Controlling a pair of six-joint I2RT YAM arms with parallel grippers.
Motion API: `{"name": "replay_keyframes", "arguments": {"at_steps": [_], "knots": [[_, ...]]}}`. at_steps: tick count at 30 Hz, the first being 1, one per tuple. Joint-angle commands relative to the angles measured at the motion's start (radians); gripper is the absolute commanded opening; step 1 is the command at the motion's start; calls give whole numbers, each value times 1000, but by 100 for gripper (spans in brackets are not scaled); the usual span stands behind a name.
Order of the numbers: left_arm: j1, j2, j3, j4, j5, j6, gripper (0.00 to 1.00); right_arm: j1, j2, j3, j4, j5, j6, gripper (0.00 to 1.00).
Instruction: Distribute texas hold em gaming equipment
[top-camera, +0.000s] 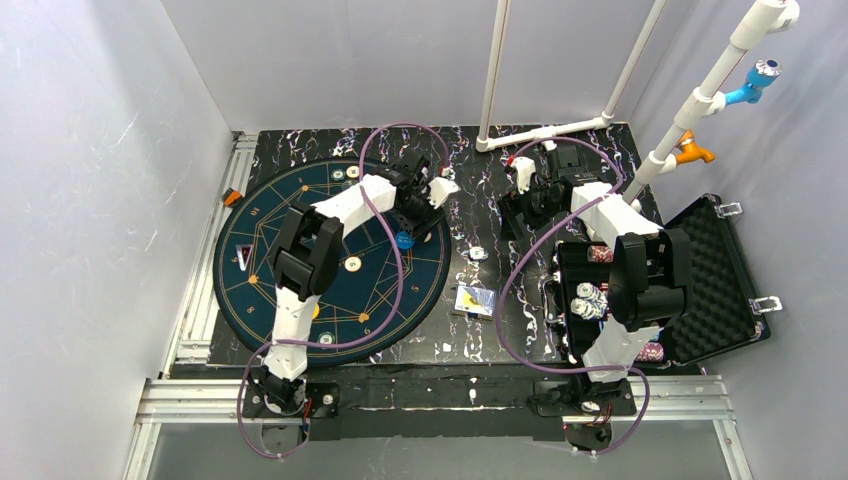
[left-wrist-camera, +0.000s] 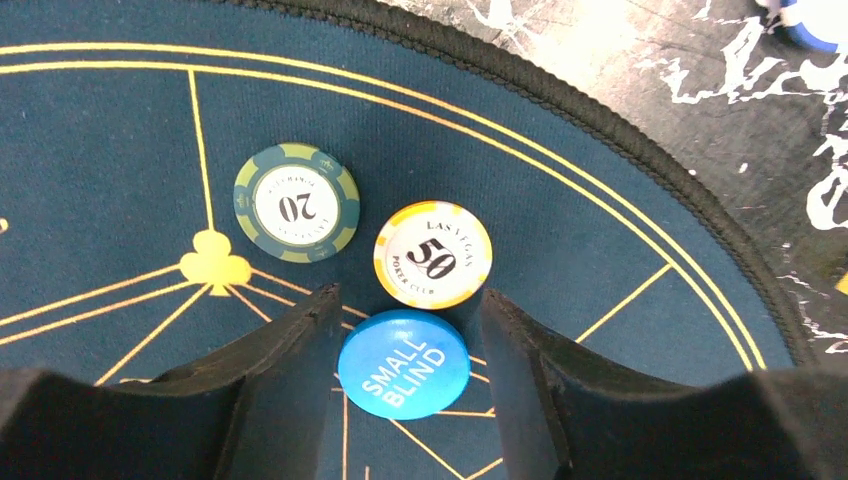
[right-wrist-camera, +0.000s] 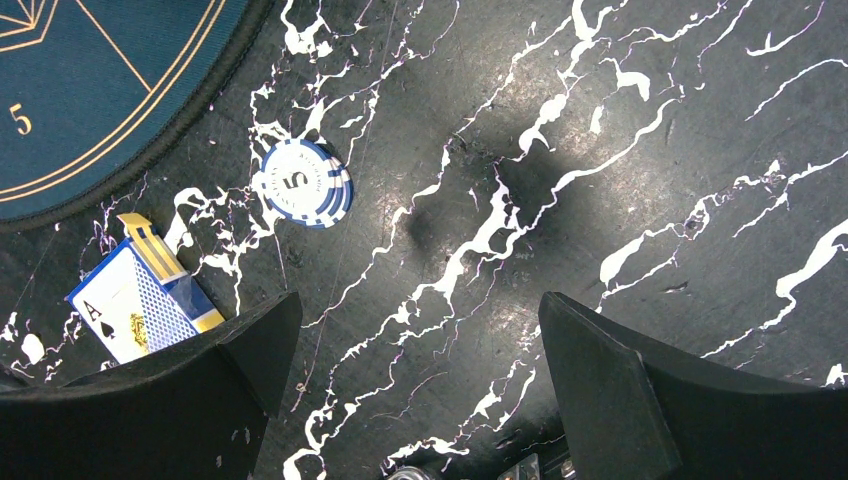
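Blue disc (left-wrist-camera: 404, 363) lettered SMALL BLIND lies flat on the mat (left-wrist-camera: 100, 150), near its rim. The left gripper (left-wrist-camera: 408, 300) straddles it with its jaws spread slightly wider than the disc. This looks like a release, so rising straight up should spare the yellow chip (left-wrist-camera: 432, 255) just beside it. Only the left wrist view shows that lettering. Only the right wrist view shows the right gripper (right-wrist-camera: 420, 310) spread wide and empty, just off the mat, near a blue-white chip (right-wrist-camera: 303, 182).

Robot lab booth: white walls (top-camera: 90, 150), aluminium frame rails (top-camera: 190, 395), PVC pipes (top-camera: 495, 70).
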Motion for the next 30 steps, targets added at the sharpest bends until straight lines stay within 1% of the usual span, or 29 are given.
{"name": "replay_keyframes", "arguments": {"at_steps": [1,4,9,11,14,19,23,30], "knots": [[18,-142,-5,-47,40,-27,57,-5,-43,-8,-9,-14,-9,98],[68,-229,-46,-78,79,-45,67,-5,-45,-8,-10,-15,-9,98],[173,-380,-201,-121,104,-6,75,-5,-44,-9,-9,-20,-11,98],[227,-419,-271,-145,114,11,77,-6,-43,-9,-10,-23,-11,98],[276,-465,-368,-154,96,59,79,-6,-41,-9,-9,-27,-11,98],[288,-526,-516,-91,38,104,82,-5,-38,-11,-7,-22,-12,98],[288,-524,-568,-31,7,114,83,-7,-32,-12,-7,-25,-13,98],[286,-466,-588,24,-4,121,76,-5,-36,-14,-6,-17,-14,98]]}}
